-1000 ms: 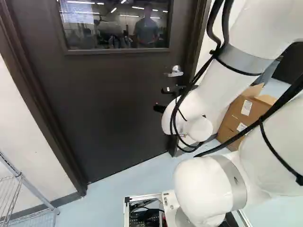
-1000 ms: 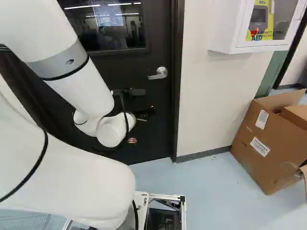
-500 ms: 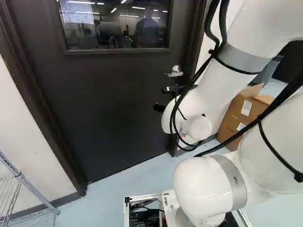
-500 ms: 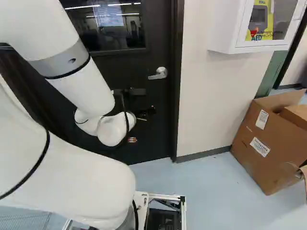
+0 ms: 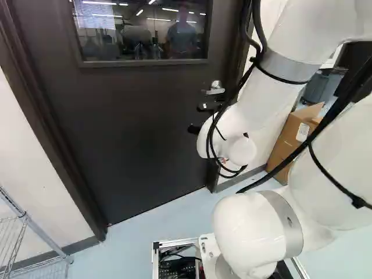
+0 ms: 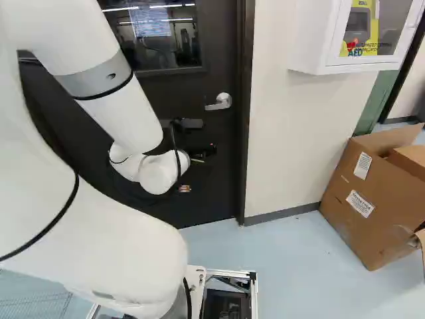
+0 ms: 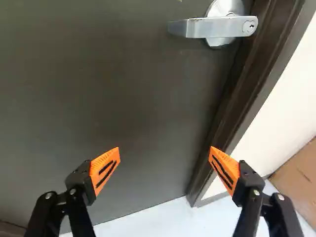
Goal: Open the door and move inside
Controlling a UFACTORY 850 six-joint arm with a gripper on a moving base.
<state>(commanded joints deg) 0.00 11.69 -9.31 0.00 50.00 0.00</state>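
The dark door [image 5: 133, 128] stands shut in its frame, a window in its upper part. Its silver lever handle [image 6: 219, 102] is near the frame on the right. Lower than the handle in the right base view, the gripper [image 6: 204, 151] is partly hidden by the wrist and hard to make out against the door. In the wrist view the gripper [image 7: 164, 157] has its orange-padded fingers wide apart, with nothing between them. Ahead of the fingers and off toward the door frame is the handle [image 7: 212, 27], apart from both.
Right of the door frame [image 6: 244, 133] is a pale wall [image 6: 292, 133] with a white cabinet [image 6: 312, 40] on it. An open cardboard box [image 6: 358, 199] rests on the floor by that wall. A wire rack [image 5: 17, 232] stands left of the door in the left base view.
The arm has shifted: its wrist is a little left in the left base view and right in the right one. Base, door and handle have not moved.
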